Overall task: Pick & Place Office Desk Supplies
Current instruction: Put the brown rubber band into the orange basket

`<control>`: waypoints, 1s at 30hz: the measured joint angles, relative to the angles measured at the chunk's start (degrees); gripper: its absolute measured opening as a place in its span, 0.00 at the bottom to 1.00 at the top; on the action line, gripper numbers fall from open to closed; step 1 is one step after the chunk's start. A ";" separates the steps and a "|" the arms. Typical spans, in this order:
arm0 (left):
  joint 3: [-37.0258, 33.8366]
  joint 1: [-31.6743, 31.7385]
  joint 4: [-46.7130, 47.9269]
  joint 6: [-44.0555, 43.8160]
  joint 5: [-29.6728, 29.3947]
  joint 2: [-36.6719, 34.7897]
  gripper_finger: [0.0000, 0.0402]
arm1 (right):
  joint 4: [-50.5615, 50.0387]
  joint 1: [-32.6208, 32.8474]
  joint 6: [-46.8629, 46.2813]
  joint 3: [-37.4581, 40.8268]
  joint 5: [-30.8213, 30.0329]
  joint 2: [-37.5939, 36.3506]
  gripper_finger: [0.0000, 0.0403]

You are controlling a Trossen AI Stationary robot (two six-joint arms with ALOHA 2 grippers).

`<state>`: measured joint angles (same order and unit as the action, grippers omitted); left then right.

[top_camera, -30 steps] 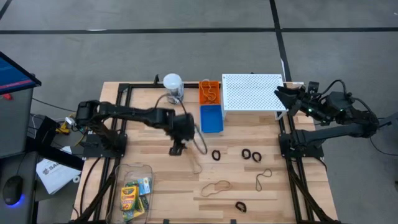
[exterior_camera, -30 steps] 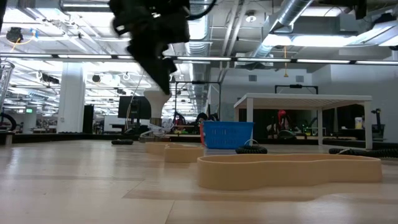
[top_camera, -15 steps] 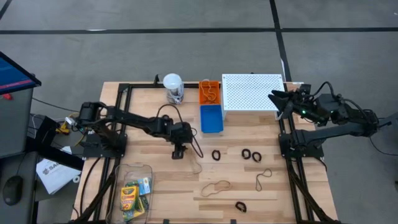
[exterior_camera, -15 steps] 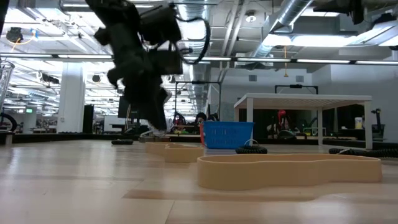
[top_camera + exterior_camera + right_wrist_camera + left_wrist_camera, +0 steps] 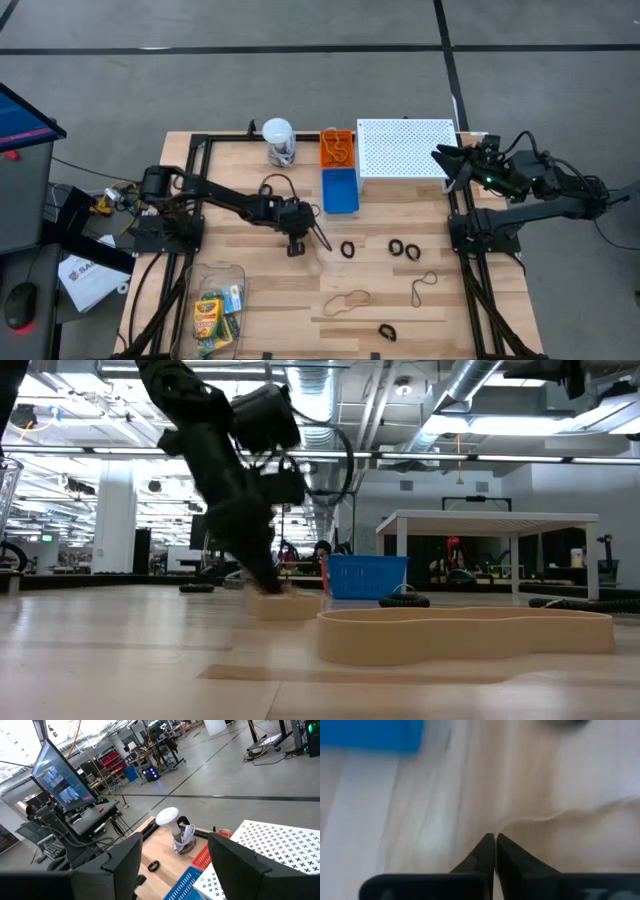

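A thin tan rubber band (image 5: pixel 316 262) lies on the wooden table near its middle. My left gripper (image 5: pixel 297 248) is down at the band's left end, shut on it; in the low view its tips (image 5: pixel 270 588) are down at the band (image 5: pixel 292 605). More rubber bands (image 5: pixel 346 299) (image 5: pixel 424 286) and black coiled rings lie flat on the table. The crayon boxes (image 5: pixel 212 318) lie in a clear tub. My right gripper (image 5: pixel 445 158) hangs open at the far right, beside the white shelf. My left gripper pinches the end of the tan rubber band's loop (image 5: pixel 503 826) between its two fingertips. The fingers slant steeply down from the table's left side. The rest of the band (image 5: pixel 570 812) trails away slack on the tabletop.
An orange bin (image 5: pixel 337 146) holding a rubber band and a blue bin (image 5: pixel 340 190) stand at the far middle, next to a white perforated shelf (image 5: pixel 405 148). A white-lidded jar (image 5: pixel 279 141) stands left of the bins. Bare wood lies between the bins and the coiled rings.
My left gripper has come down to the tabletop, moving slightly toward the table's right edge and tipping more steeply downward. It has shut on the end of the rubber band, which still lies on the table.
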<state>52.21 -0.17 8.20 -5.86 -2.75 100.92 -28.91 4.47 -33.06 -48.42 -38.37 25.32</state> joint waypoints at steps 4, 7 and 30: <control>0.10 -0.03 -10.52 -1.53 13.04 -6.15 0.00 | 0.71 -0.01 0.02 -0.01 -0.01 -0.30 0.55; 0.17 0.50 -22.60 -8.54 17.06 -9.56 0.00 | 0.64 0.00 0.20 -0.02 0.00 -0.73 0.55; 19.85 26.45 -25.16 -14.84 -9.41 3.38 0.00 | 2.96 -0.15 3.10 -0.02 0.82 -3.61 0.55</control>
<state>72.06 26.28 -16.96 -20.70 -12.16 104.30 -25.95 4.32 -29.95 -48.45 -37.55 21.71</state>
